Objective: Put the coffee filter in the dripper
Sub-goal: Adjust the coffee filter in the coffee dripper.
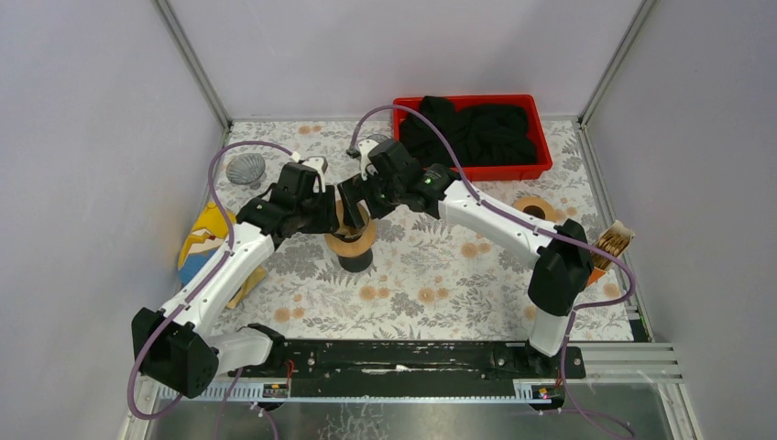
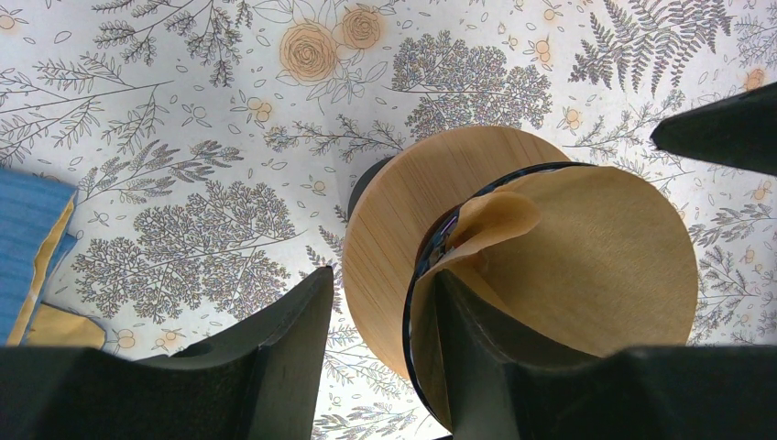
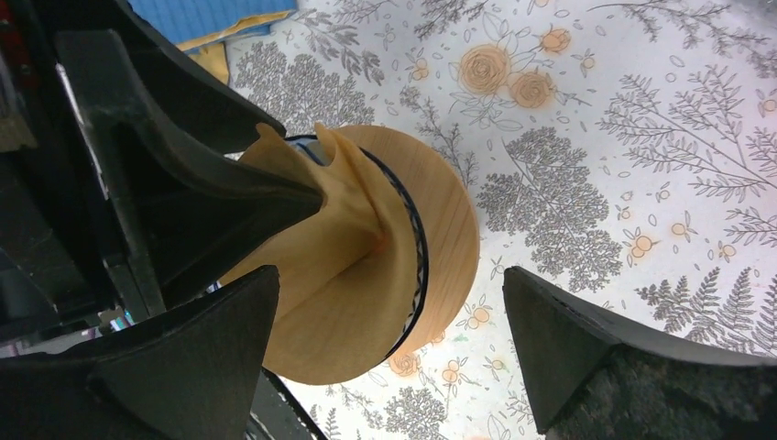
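From above, the left gripper (image 1: 341, 213) and right gripper (image 1: 357, 200) meet over the wood-collared dripper (image 1: 353, 243) mid-table. The left wrist view shows the tan paper filter (image 2: 596, 266) seated in the dripper, with its rim creased inward. The left fingers are apart and straddle that rim. In the right wrist view, the right fingers are spread wide above the filter.

Plain pale walls (image 1: 92, 137) and metal corner posts (image 1: 192, 64) enclose a table (image 1: 440, 302) with a floral-print top.
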Robot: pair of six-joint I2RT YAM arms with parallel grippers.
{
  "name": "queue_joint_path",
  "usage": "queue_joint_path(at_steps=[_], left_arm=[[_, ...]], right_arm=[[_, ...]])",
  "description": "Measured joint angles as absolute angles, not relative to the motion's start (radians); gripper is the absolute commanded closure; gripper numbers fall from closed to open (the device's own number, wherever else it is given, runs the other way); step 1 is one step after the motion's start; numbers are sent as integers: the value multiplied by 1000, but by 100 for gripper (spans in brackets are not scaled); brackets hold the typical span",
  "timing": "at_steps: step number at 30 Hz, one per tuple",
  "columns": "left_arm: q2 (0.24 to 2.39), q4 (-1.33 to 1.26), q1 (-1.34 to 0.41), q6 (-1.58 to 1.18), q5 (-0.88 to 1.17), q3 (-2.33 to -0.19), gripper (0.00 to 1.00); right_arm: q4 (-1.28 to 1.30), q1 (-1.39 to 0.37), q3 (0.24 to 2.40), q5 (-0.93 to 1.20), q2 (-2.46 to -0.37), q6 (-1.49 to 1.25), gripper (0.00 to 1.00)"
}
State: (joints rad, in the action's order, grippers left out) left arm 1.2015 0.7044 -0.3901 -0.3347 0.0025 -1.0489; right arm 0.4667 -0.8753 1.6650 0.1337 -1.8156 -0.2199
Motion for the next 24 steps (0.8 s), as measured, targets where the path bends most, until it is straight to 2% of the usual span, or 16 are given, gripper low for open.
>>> queue_joint_path(at_steps=[24], left_arm=[[1207,705,-390,-335,5,-1049,48]], right_arm=[[592,-875,1705,255,-1861,-156,0]])
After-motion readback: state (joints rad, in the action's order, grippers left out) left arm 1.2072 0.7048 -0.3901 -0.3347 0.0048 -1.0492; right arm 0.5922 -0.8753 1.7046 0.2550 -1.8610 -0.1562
